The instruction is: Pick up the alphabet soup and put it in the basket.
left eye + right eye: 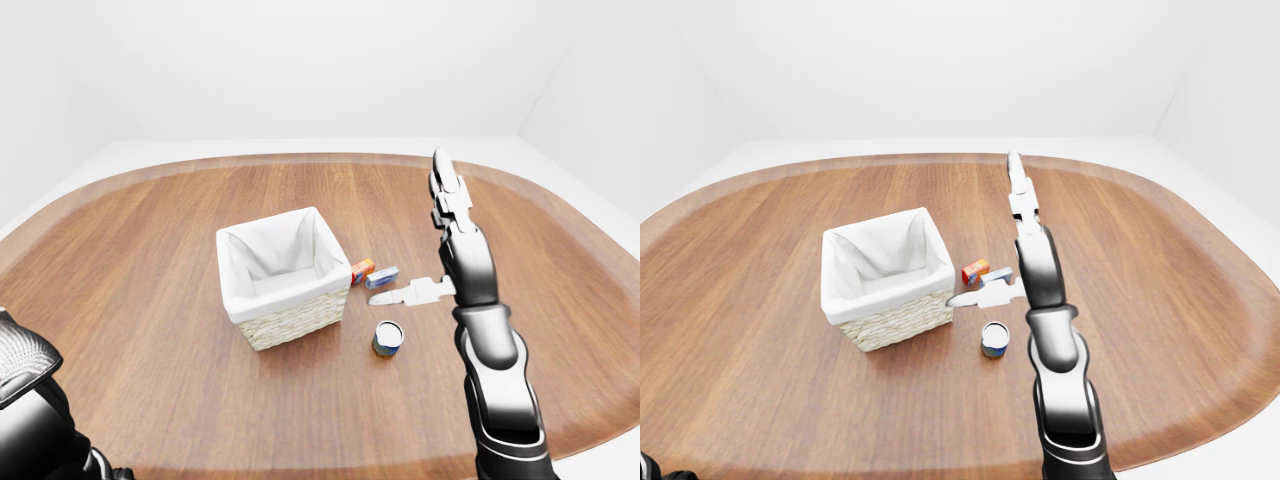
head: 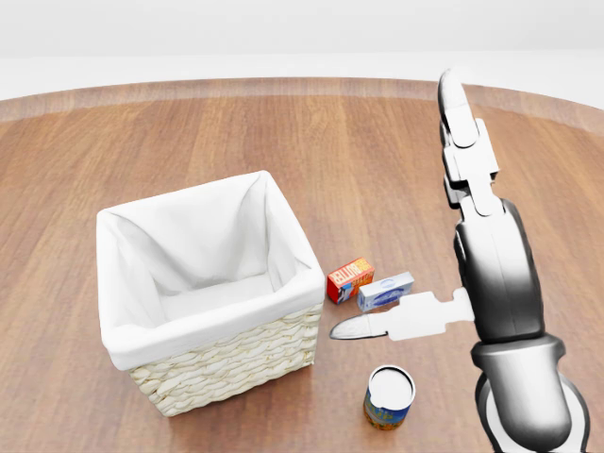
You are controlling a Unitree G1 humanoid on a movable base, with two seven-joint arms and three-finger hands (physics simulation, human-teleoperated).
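Right of centre in the head view, the right hand (image 2: 472, 274) stands raised and edge-on, its fingers (image 2: 461, 123) stretched straight toward the top of the frame and its thumb (image 2: 377, 326) jutting out to the left, spread wide and holding nothing. The thumb tip hangs just above the alphabet soup (image 2: 389, 396) in the picture, apart from it and not touching.

The alphabet soup is a can standing upright near the bottom of the head view, a little right of centre, its pale round lid facing up and its long axis vertical. It is close to the lower right corner of the basket (image 2: 226, 363), but clear of it. It looks like a stiff metal can, probably fairly heavy for its size if full, with a smooth labelled wall that could slip in a loose grip. The curved side wall, about midway up, seems the best place to clasp it, fingers on one side and thumb opposite.

Beyond the thumb lie a small red box (image 2: 349, 279) and a blue-and-white box (image 2: 385, 290), side by side on the tabletop (image 2: 377, 151).

Only the left arm's dark upper part shows, at the lower left of the left-eye view; its fingers are out of sight.
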